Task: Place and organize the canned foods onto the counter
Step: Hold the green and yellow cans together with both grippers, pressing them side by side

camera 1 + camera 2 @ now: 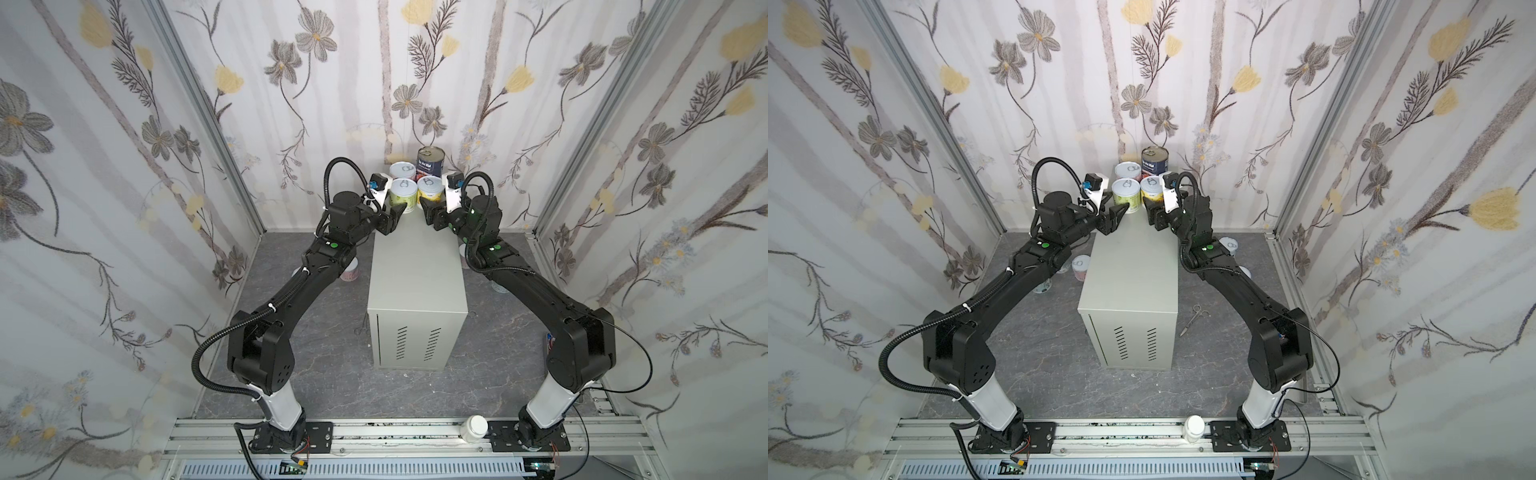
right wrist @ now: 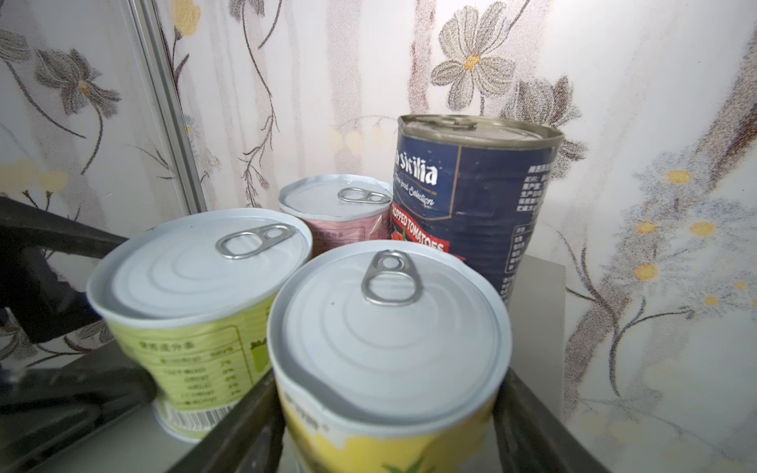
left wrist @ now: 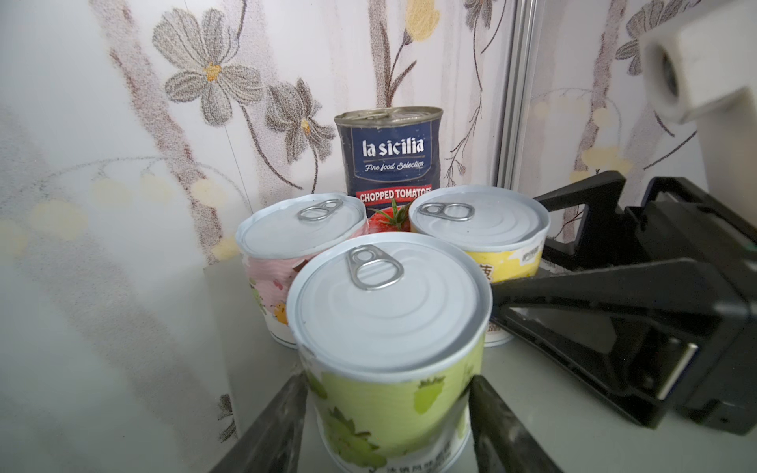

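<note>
Enclosure: the back wall (image 1: 353, 83) and both side walls (image 1: 62, 208) carry pale wallpaper printed with grey and yellow flowers on thin dark stems, over faint vertical grey bands. Aluminium corner posts (image 1: 209, 120) join the back wall to each side wall. The floor (image 1: 328, 332) is dark grey, marbled with lighter veins (matte finish). A slotted aluminium rail (image 1: 395, 434) spans the front edge, with a white slotted cable duct (image 1: 353, 469) beneath it. Lighting is even and diffuse; shadows are soft.
</note>
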Robot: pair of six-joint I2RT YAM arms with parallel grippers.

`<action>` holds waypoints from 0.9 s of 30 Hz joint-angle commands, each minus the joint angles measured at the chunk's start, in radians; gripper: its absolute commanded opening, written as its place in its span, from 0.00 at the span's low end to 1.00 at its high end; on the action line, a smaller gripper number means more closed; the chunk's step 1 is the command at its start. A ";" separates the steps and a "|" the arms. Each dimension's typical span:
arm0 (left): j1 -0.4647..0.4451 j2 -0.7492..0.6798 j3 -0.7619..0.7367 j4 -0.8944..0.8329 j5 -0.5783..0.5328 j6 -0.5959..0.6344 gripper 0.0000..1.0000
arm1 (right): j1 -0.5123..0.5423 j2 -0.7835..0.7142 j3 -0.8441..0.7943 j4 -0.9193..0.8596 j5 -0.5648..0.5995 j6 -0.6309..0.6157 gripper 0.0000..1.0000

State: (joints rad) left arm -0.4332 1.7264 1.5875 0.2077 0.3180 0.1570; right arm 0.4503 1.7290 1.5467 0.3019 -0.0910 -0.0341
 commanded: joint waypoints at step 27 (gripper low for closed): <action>0.001 0.015 0.013 -0.025 -0.012 0.016 0.66 | 0.007 0.003 -0.011 -0.010 -0.033 0.002 0.78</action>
State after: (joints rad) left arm -0.4332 1.7351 1.5970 0.2115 0.3111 0.1570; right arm 0.4503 1.7290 1.5455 0.3023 -0.0914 -0.0349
